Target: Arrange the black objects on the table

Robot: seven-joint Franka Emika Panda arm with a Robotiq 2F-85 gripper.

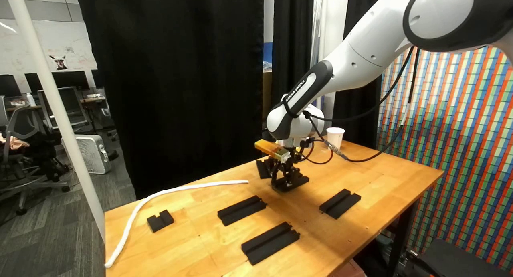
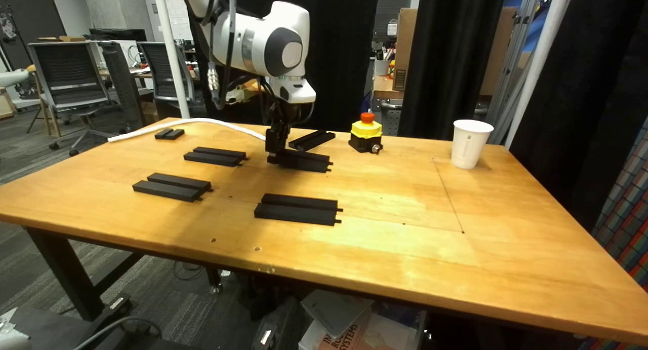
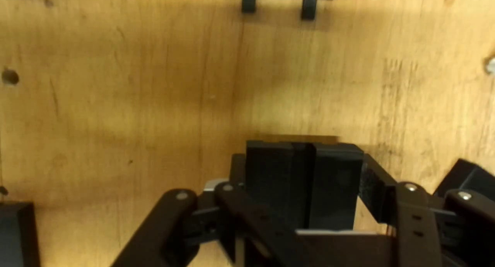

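Several flat black grooved blocks are spread over the wooden table (image 2: 405, 259). My gripper (image 3: 304, 176) is shut across the width of a black block (image 3: 337, 189), with one finger pad on each long side in the wrist view. In an exterior view the held block (image 2: 309, 161) lies low at the tabletop; whether it touches the wood I cannot tell. Around it are a slanted block (image 2: 312, 140), a long block (image 2: 215, 158), another long block (image 2: 172, 188), a nearer block (image 2: 297, 209) and a short stubby block (image 2: 170, 133). The arm partly hides the slanted block (image 1: 262, 169).
A white cord (image 1: 176, 189) curves along the table's far side. A red-topped yellow button box (image 2: 366, 133) stands behind the held block, and a white cup (image 2: 470, 143) is near the table's end. Black curtains (image 1: 172, 88) hang close behind the table.
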